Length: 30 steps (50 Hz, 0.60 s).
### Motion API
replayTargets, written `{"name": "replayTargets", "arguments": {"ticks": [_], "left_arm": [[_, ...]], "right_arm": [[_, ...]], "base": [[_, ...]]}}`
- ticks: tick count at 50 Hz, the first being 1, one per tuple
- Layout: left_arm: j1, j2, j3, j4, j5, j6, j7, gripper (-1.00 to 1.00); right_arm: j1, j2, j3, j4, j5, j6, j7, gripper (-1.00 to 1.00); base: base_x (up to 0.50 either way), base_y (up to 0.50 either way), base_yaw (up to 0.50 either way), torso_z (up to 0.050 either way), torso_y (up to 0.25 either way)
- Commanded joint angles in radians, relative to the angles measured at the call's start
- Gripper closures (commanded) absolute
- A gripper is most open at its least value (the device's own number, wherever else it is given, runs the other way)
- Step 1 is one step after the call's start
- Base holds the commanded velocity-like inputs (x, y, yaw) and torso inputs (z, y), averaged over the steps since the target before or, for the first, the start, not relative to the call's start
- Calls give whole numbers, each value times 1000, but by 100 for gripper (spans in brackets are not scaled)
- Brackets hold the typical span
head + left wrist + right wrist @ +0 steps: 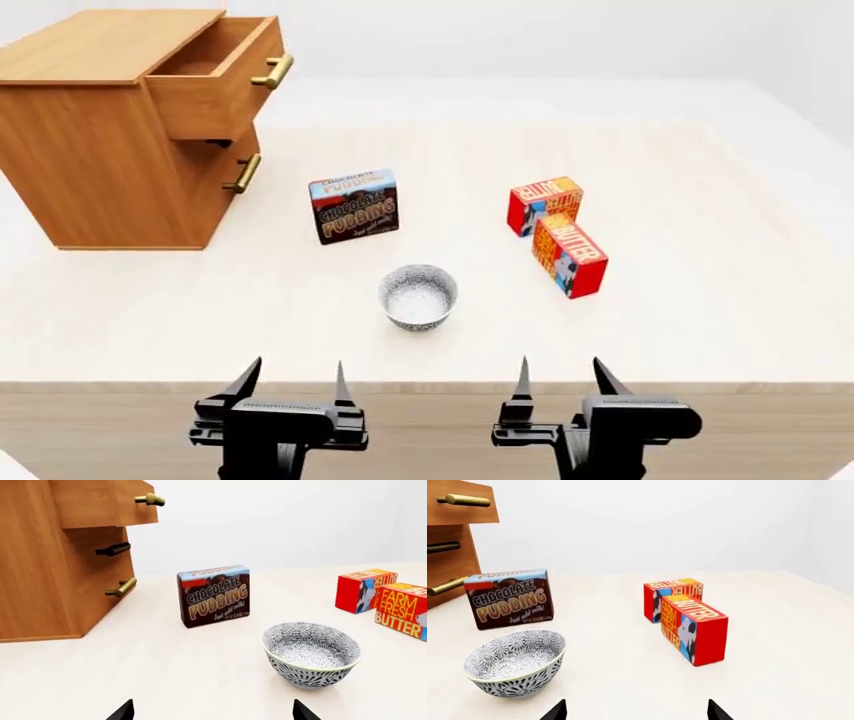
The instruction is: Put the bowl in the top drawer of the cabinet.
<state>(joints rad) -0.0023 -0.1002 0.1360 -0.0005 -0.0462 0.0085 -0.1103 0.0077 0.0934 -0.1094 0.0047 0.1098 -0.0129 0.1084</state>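
Observation:
The small patterned bowl (pixel 418 296) (pixel 311 653) (pixel 515 662) stands upright and empty on the pale table, between the two arms and a little beyond them. At the table's far left is the wooden cabinet (pixel 96 150) (pixel 40 570). Its top drawer (pixel 220 80) (pixel 113 502) is pulled out, brass handle (pixel 272 71) facing right. My left gripper (pixel 292 385) (pixel 213 714) hovers at the table's front edge, open and holding nothing. My right gripper (pixel 561 381) (pixel 636 714) is beside it, also open and empty.
A chocolate pudding box (pixel 354 205) stands upright beyond the bowl. Two red butter boxes (pixel 545 204) (pixel 570 256) sit to the bowl's right. The lower drawer's handle (pixel 243 173) sticks out slightly. The table's front edge (pixel 427 384) runs just under both grippers.

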Motion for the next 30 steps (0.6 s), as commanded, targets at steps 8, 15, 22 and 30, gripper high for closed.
{"name": "replayTargets", "arguments": {"ticks": [8,15,22,30], "left_arm": [[0,-16,18,-2,-16,12,-26,-100],[-1,-22,28,-4,-16,16,-34,-100],[-5,-25,34,-2,-3,3,-58,-100],[18,-43,21,136,19,-21,-102,-100]], "right_arm": [[-1,21,-27,-1,10,-6,22,-100],[1,25,-28,-3,24,-5,30,-100],[2,28,-30,-2,30,-8,43,-100],[-17,42,-9,-139,42,23,86,-100]], "base": [[0,472,0,6,0],[0,286,0,0,0],[0,0,0,0,0],[0,0,0,0,0]]}}
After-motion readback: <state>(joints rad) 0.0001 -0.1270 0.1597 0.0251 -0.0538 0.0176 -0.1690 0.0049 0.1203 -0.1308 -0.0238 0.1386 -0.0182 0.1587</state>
